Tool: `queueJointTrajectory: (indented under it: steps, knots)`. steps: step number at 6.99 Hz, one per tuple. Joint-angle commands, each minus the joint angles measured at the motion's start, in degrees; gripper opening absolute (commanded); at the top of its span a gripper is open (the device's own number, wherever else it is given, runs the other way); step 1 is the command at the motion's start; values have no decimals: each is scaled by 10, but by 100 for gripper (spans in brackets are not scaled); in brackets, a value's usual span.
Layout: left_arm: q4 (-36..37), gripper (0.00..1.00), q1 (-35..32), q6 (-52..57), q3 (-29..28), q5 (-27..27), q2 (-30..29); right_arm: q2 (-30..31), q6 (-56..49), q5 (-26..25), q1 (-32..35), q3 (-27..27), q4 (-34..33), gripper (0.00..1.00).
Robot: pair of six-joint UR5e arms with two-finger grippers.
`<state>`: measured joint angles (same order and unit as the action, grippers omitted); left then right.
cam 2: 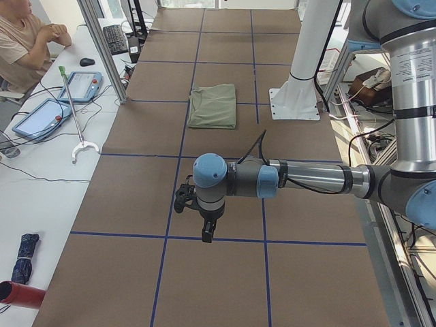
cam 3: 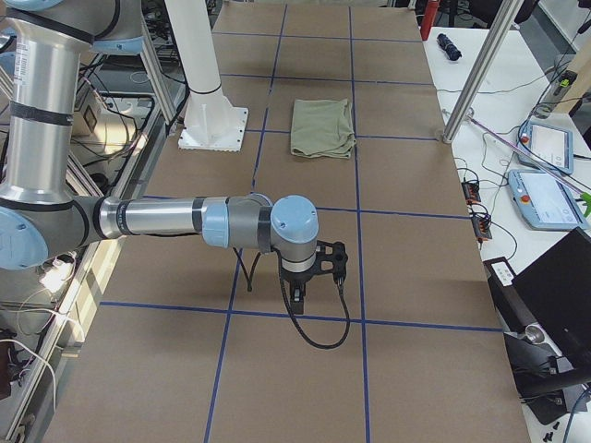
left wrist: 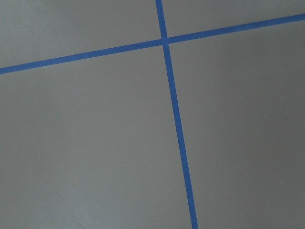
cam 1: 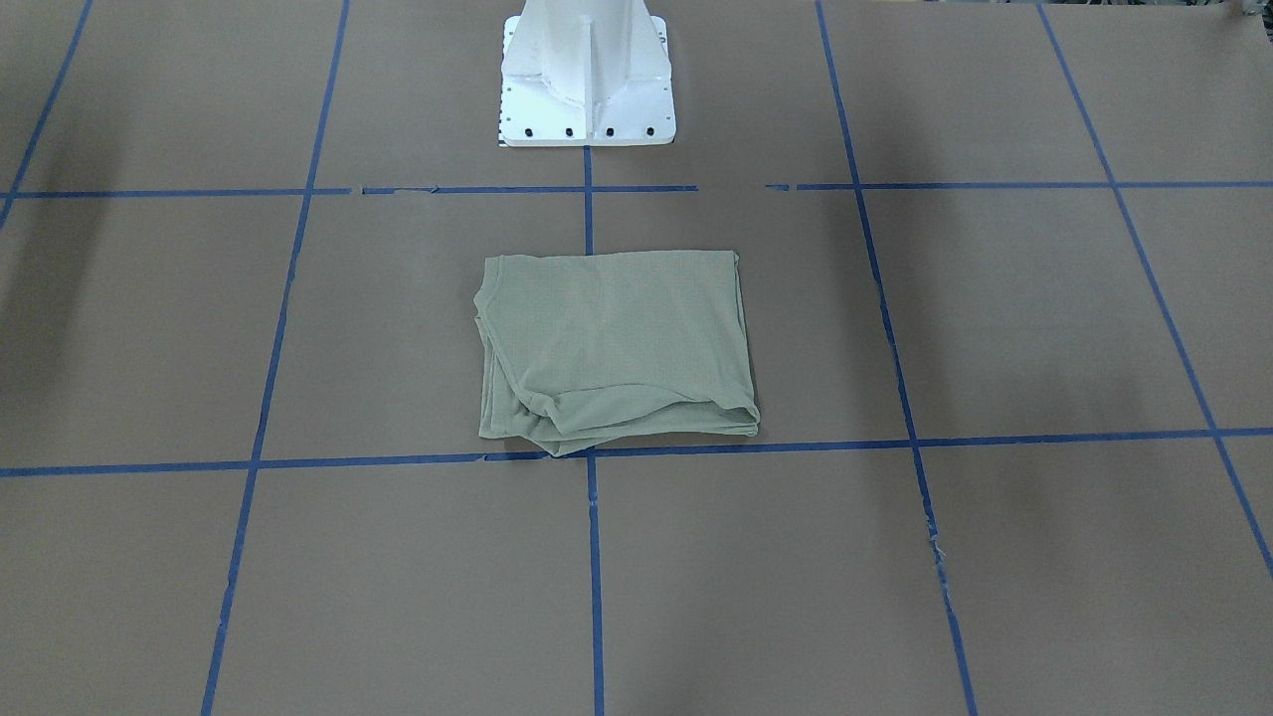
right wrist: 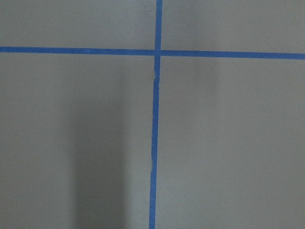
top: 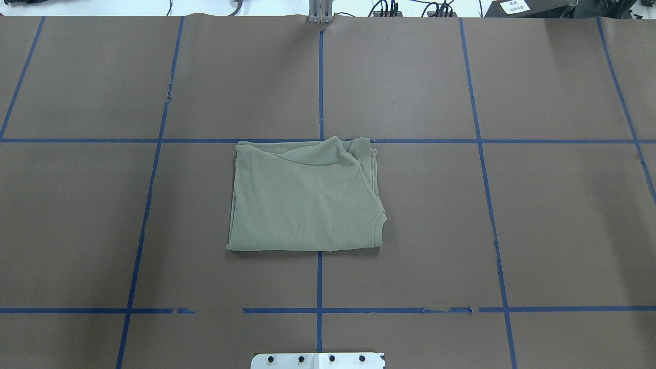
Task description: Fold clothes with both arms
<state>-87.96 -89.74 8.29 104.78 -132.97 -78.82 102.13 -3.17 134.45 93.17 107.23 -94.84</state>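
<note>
Both grippers show only in the side views.

The left gripper [cam 2: 206, 235] points down over the table [top: 553, 225] near its left end, roughly midway between the robot-side and operator-side edges. I cannot tell how wide its jaws stand. Its wrist view shows only brown cover and a crossing of blue tape lines [left wrist: 165, 41].

The right gripper [cam 3: 297, 297] points down in a like pose near the table's right end. Its jaw width cannot be told either. Its wrist view again shows brown cover and one tape crossing.

The left arm [cam 2: 306, 178] has its forearm level, reaching out from the robot-side edge. The right arm [cam 3: 157, 220] does likewise at the other end.

The shirt [top: 302, 200] is sage green and folded to a compact rectangle. It lies flat at the table's centre, well apart from both ends and both grippers, with nothing touching it. It straddles the centre tape line, and its operator-side edge lies on a cross line. Loose layered folds show along that edge.

The white pedestal [cam 1: 587, 70] stands at the robot-side edge, directly behind the shirt.
</note>
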Motion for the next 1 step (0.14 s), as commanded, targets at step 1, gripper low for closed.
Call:
queueJointTrajectory:
  steps: [1]
  knots:
    - [-1, 100, 0, 0, 0, 0, 0, 0, -3, -2, 0, 0, 0, 100]
